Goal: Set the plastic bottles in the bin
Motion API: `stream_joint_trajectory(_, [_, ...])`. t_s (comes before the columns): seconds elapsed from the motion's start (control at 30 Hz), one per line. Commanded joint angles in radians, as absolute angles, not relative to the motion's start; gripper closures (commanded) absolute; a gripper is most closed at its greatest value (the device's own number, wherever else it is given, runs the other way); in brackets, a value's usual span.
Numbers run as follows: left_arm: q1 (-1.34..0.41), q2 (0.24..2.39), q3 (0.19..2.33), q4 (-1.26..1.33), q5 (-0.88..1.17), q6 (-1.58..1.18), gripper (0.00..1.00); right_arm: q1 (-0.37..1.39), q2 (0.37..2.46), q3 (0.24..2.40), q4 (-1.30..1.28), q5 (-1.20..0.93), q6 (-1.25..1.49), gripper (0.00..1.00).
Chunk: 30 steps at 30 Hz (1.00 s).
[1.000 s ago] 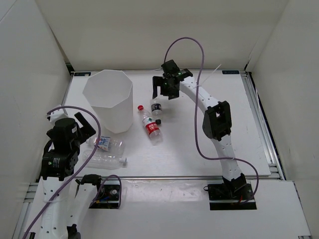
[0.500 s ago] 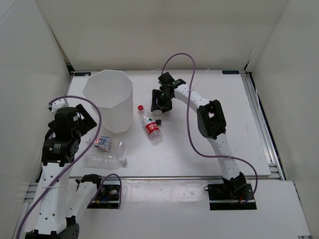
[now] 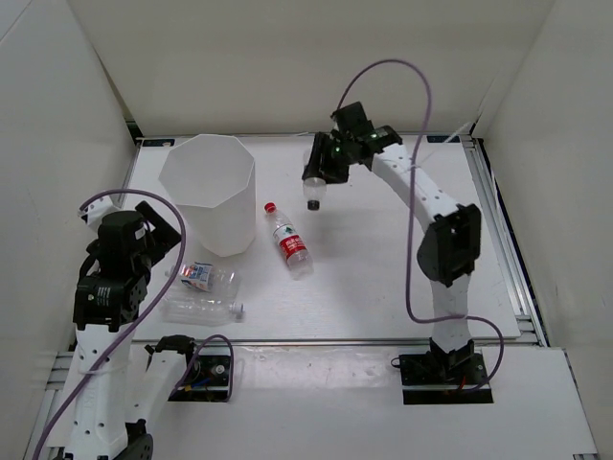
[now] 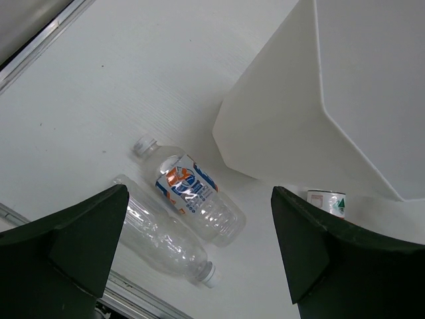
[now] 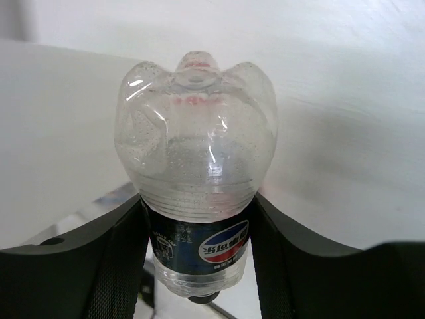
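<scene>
The bin stands at the back left, its faceted white wall filling the upper right of the left wrist view. My right gripper is shut on a clear bottle with a dark label, held in the air with its black cap down, to the right of the bin. A red-label bottle lies on the table by the bin. A blue-white label bottle and an unlabelled clear bottle lie in front of the bin. Above these two hangs my left gripper, open and empty.
White walls enclose the table on three sides. A metal rail runs along the table's near edge, close to the unlabelled bottle. The right arm's purple cable loops above the back of the table.
My right gripper has shut on the dark-label bottle and lifted it off the table, moving up and back. The left arm has shifted slightly and stays open.
</scene>
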<state>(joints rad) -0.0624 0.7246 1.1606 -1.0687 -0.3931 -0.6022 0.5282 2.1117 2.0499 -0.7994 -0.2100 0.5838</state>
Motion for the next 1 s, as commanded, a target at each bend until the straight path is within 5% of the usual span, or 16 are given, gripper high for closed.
stream_joint_trajectory(0.0, [-0.066,0.703,1.193,-1.103,-0.408,-0.640,0.01,0.596,1.896,2.094,-0.630,-0.303,0.660,0.86])
stream_joint_trajectory(0.27, [-0.066,0.703,1.278,-1.186,-0.399,-0.620,0.01,0.712,2.018,2.463,-0.462,-0.338,0.680,0.82])
stream_joint_trajectory(0.8, [-0.066,0.775,1.331,-1.226,-0.273,-0.571,0.01,0.845,2.172,2.549,-0.150,-0.124,0.454,0.64])
stream_joint_trajectory(0.9, [-0.066,0.784,1.309,-1.197,-0.273,-0.598,0.01,0.865,2.172,2.539,-0.218,-0.124,0.385,0.49])
stream_joint_trajectory(0.97, [-0.066,0.784,1.284,-1.177,-0.284,-0.629,0.01,0.865,2.151,2.522,-0.279,-0.124,0.348,0.15])
